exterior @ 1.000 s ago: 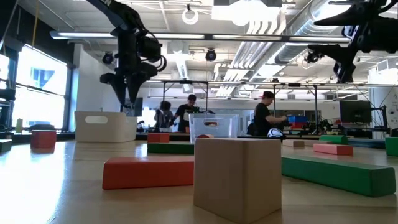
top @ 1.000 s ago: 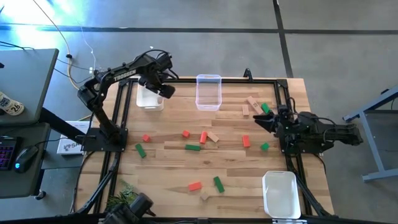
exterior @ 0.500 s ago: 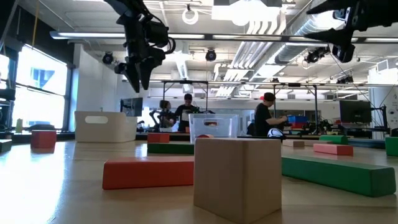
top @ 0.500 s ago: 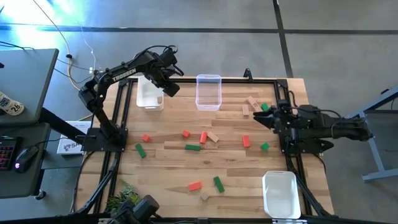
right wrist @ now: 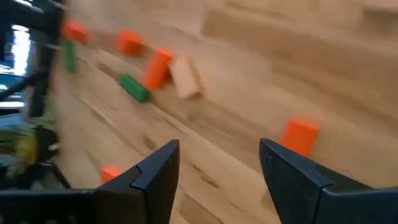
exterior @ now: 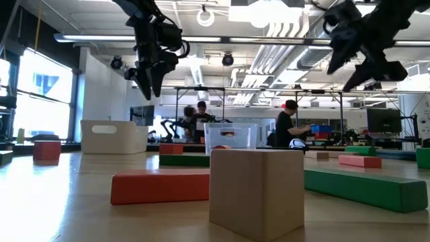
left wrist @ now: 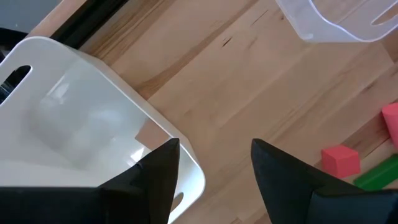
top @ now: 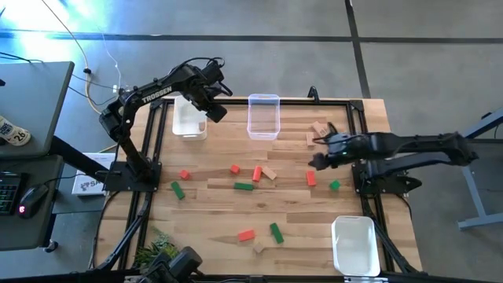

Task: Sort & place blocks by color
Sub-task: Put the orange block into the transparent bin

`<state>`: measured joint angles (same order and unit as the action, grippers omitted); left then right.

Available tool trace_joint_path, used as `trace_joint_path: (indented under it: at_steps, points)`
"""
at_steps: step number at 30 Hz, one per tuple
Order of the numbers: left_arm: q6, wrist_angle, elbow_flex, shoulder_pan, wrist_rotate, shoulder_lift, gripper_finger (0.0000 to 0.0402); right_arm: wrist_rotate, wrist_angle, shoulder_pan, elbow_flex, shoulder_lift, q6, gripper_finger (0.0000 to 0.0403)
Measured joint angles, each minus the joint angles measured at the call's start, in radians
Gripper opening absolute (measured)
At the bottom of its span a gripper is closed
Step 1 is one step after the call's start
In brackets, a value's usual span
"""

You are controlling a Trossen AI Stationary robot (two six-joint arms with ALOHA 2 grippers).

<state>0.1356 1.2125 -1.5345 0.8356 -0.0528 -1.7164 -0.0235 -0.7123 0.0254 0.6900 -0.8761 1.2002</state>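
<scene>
The blocks lie scattered over the wooden table, most of them on the near side of the clear bin that stands at the table's far edge. A red, a green and a pale bar sit close together just in front of that bin; a single red block lies farther toward the right arm's side, with a small green cube beside it and two pale blocks nearer the far edge. More red and green pieces rest well toward the near edge. No block shows inside the clear bin from above.

The right gripper hangs above the table close to the single red block, jaws spread and empty; its wrist view looks down past the fingers at that red block. The left gripper hovers between the clear bin and the white bin to that bin's left, jaws also apart with nothing between them.

Sorting looks barely begun, with the right arm on its approach to a pick. The next move probably calls for lowering the open jaws squarely astride the red block, closing, then carrying it to whichever bin takes red.
</scene>
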Motion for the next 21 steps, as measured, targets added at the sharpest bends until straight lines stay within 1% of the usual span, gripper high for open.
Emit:
trace_joint_path:
  at_steps: [4,7,10,15,21]
  points:
    - [0.0,0.0,0.0,0.0,0.0,0.0,0.0186,0.033,-0.005,0.0,0.001,-0.111,0.064,0.0209]
    - [0.0,0.0,0.0,0.0,0.0,0.0,0.0186,0.035,-0.005,0.0,0.001,-0.188,0.103,0.0209]
    - [-0.001,0.0,0.0,0.0,0.0,0.0,0.0186,0.036,-0.006,0.0,0.001,-0.257,0.109,0.0209]
    - [-0.009,0.0,0.0,0.0,0.002,0.0,0.0186,0.07,-0.005,0.0,0.001,-0.352,0.128,0.0209]
    - [-0.009,0.0,0.0,0.0,0.009,0.0,0.0186,0.078,-0.005,0.0,0.001,-0.447,0.154,0.0209]
